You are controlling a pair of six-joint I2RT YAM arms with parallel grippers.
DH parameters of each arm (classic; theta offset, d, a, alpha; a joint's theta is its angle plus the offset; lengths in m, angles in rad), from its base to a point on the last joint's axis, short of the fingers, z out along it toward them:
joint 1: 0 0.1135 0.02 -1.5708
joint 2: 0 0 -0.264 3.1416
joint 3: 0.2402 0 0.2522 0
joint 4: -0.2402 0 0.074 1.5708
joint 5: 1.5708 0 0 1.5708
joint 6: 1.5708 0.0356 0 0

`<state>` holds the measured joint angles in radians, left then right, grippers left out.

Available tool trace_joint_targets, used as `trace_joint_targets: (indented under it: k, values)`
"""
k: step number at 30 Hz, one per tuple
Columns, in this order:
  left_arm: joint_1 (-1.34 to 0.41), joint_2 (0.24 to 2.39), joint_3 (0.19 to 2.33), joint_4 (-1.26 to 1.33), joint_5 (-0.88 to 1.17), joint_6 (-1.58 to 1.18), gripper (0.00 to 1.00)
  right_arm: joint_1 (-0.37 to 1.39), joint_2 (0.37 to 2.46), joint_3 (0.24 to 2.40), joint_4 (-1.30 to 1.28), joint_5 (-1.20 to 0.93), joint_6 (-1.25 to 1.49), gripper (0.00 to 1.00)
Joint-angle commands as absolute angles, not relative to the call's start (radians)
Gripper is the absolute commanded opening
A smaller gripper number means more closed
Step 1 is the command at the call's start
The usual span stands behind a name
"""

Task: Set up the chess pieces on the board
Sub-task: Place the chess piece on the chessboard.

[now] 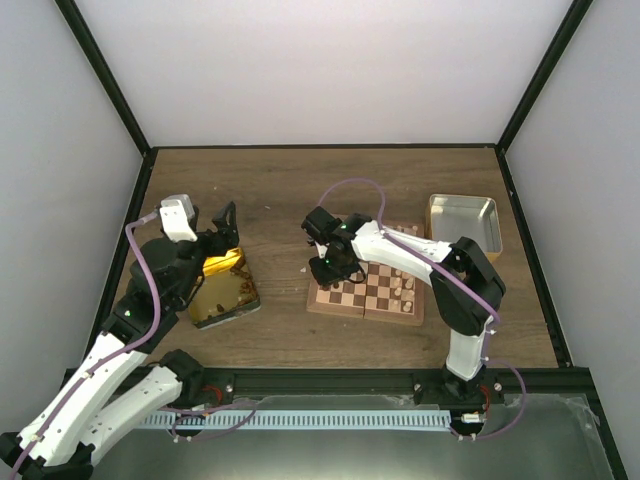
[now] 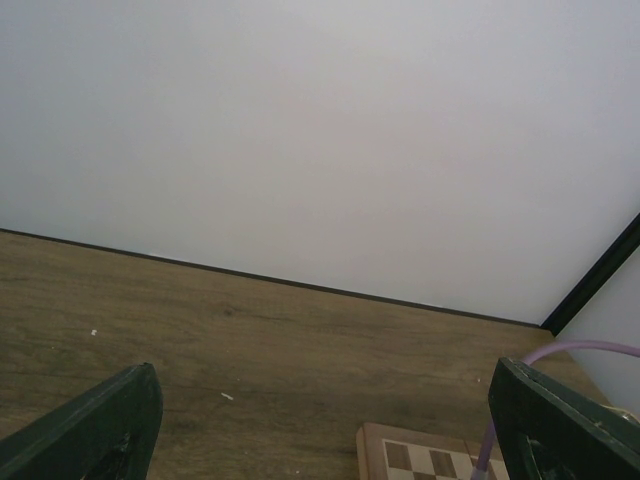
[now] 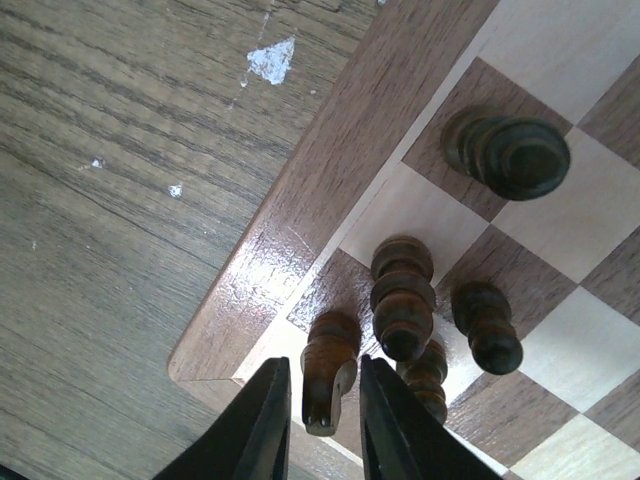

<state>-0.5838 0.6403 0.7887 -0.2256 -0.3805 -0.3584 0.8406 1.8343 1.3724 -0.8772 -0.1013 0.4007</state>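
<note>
Our right gripper (image 3: 322,380) is part open around a dark piece (image 3: 332,350) at the board (image 3: 300,200) corner, beside a few other dark pieces (image 3: 402,300). Our left gripper (image 2: 320,375) gapes empty. Setup seems far from finished.

Plain white walls (image 1: 320,70), black corner posts (image 1: 104,70), wood-grain table (image 1: 290,180).

Board (image 1: 384,292) partly under right arm (image 1: 405,250); chess pieces (image 1: 406,287) indistinct overhead.
</note>
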Motion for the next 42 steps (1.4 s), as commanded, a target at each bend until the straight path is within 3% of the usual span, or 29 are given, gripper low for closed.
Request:
trace_joint_targets:
  k: [1, 18, 42]
  values:
    - [-0.581, 0.637, 0.784, -0.212, -0.378, -0.347, 0.91, 0.848, 1.821, 1.357, -0.870, -0.118, 0.399, 0.23]
    - [-0.581, 0.644, 0.783, -0.212, -0.377, -0.345, 0.92, 0.848, 1.842, 1.341, -0.835, -0.102, 0.392, 0.10]
    - [-0.581, 0.651, 0.784, -0.212, -0.374, -0.346, 0.91, 0.848, 1.816, 1.364, -0.881, -0.084, 0.397, 0.10]
